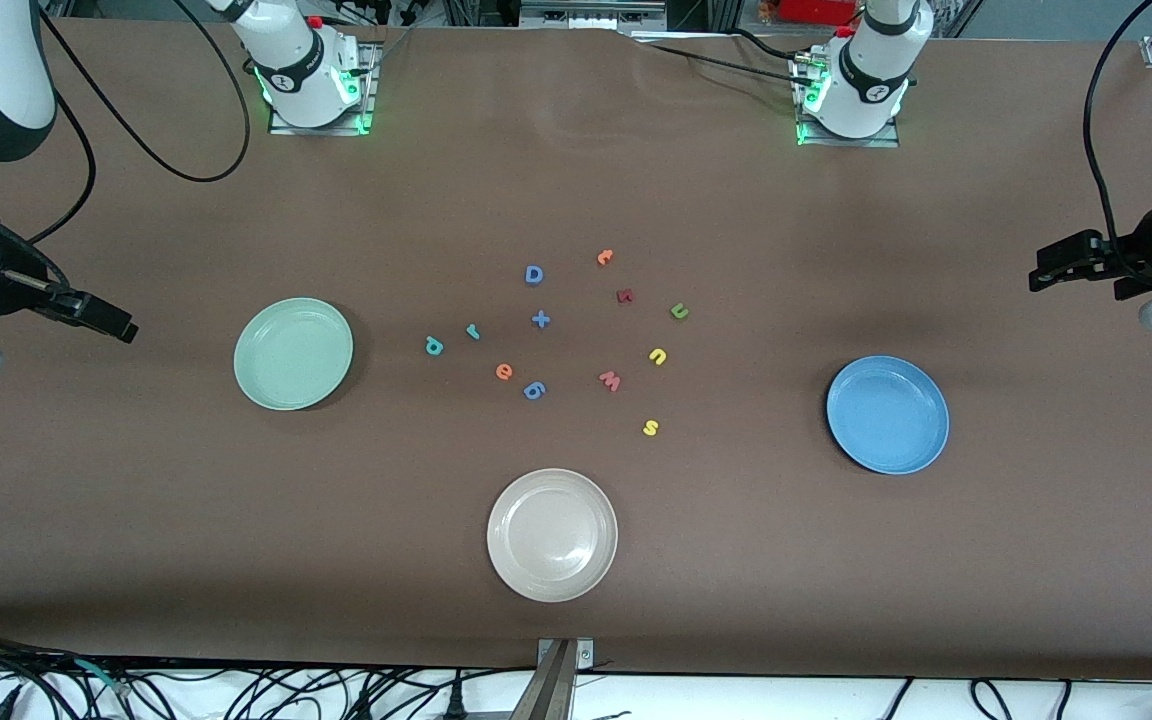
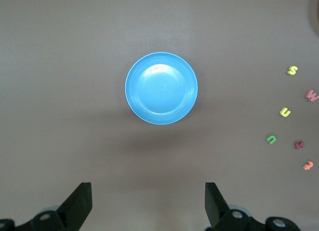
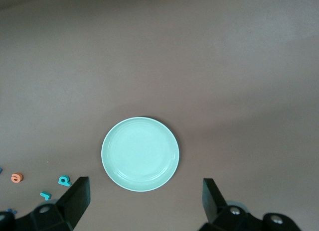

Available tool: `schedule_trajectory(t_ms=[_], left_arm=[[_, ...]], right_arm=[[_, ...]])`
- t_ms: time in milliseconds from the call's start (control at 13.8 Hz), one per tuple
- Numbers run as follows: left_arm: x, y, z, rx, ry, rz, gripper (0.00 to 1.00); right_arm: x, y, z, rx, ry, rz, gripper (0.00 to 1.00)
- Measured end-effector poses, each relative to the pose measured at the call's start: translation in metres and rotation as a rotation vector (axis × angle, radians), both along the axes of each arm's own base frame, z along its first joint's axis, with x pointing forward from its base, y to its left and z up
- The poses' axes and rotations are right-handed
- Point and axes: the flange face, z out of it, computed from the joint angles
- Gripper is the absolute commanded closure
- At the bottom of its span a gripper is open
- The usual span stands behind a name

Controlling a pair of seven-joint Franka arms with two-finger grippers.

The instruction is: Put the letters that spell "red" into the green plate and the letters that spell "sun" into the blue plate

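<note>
Front view shows nothing sorted yet — all three plates bare, left gripper (image 2: 148, 203) and right gripper (image 3: 144, 201) spread wide, empty; you must first descend on one letter.

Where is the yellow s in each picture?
Front view: the yellow s lies nearest that camera among the letters, between the beige-white plate and the blue plate.
Left wrist view: yellow s at the picture's edge, beside the blue plate.
Right wrist view: not in it.
Shared landmark: the blue plate.
</note>
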Motion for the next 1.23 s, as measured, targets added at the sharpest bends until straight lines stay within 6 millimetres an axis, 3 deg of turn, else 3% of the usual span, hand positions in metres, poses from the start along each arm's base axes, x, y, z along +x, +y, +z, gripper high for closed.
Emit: schedule_trajectory(t_ms=[1234], left_arm=[[0.001, -0.0061, -0.0019, 0.0, 0.003, -0.01, 0.0]], right_arm=[[0.0024, -0.0009, -0.0079, 0.001, 0.013, -0.001, 0.0]])
